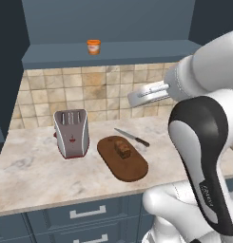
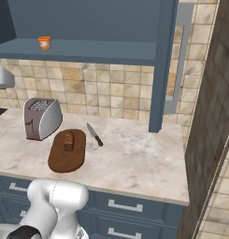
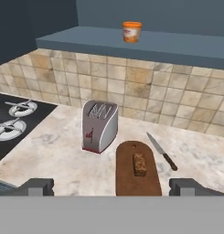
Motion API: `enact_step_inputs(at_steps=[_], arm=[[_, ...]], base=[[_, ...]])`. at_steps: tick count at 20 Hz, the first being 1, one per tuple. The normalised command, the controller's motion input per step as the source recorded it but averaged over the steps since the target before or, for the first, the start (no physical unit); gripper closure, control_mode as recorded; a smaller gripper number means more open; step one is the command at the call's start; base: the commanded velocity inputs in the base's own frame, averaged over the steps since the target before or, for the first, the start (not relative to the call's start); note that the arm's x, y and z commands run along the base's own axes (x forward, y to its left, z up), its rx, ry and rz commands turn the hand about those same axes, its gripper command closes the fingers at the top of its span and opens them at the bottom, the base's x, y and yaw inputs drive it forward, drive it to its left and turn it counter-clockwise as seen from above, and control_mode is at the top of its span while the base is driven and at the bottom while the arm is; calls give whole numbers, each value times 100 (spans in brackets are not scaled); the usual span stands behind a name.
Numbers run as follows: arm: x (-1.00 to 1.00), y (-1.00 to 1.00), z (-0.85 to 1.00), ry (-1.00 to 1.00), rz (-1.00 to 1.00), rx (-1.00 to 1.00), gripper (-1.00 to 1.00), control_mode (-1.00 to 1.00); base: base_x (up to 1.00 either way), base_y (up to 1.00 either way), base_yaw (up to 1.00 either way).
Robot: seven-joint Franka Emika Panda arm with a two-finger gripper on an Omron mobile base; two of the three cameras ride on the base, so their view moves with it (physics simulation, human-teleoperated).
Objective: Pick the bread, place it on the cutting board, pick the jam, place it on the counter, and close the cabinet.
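Bread is lying on the cutting board, which is sitting near the counter's front edge, just right of the toaster. Knife is resting behind the board. Jam is standing on the open cabinet's shelf, above the tiled backsplash. Stovetop is sitting at the counter's left end. Gripper is hovering over the front edge, jaws spread wide, holding nothing.
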Motion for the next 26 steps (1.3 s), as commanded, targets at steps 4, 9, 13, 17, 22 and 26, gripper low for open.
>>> enact_step_inputs(at_steps=[4,9,13,17,22,26], arm=[[-26,0,39,0,0,0,-100,-100],[-26,0,37,0,0,0,-100,-100],[-15,4,28,0,0,0,-100,-100],[0,6,20,0,0,0,-100,-100],[0,8,15,0,0,0,-100,-100],[0,13,2,0,0,0,-100,-100]], base=[[0,0,0],[0,0,0],[0,0,0],[0,0,0],[0,0,0],[0,0,0]])
